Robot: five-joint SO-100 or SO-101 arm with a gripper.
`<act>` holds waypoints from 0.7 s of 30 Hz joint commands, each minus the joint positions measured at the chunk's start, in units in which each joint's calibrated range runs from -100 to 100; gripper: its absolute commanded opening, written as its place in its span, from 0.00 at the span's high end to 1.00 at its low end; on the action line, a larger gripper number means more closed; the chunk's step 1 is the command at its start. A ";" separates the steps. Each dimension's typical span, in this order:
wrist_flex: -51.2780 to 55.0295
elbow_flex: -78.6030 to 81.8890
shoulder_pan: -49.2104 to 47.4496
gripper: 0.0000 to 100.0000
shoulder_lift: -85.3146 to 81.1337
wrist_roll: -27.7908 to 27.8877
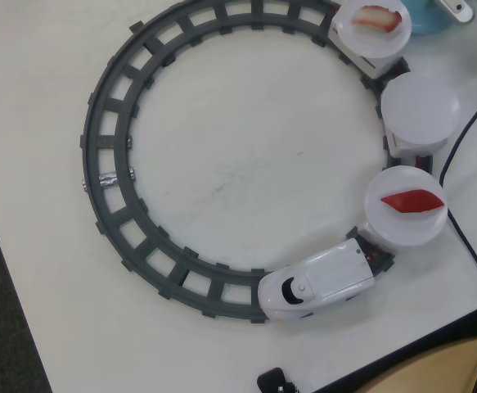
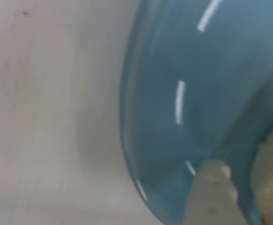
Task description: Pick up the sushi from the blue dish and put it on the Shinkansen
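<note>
Item: tool [image 2: 230,197] low over the blue dish [image 2: 192,93], sushi [image 2: 272,178] at frame edge.
We cannot tell whether it is open; we judge a blurred, off-centre approach risks nudging the slice or dish, missing the Shinkansen [image 1: 320,282] bare middle disc [image 1: 420,108].

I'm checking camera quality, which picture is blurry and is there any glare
Wrist view: soft and out of focus, with white glare streaks on the blue dish and a blurred finger at the bottom. Overhead view: sharp and evenly lit; the train and track are crisp, with faint shadows.
</note>
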 commanded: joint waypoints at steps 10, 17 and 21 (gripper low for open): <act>-0.42 -5.94 1.06 1.00 3.21 0.59; 0.10 -5.40 1.76 0.98 2.46 0.06; 3.61 -5.04 4.14 0.98 -3.80 -1.51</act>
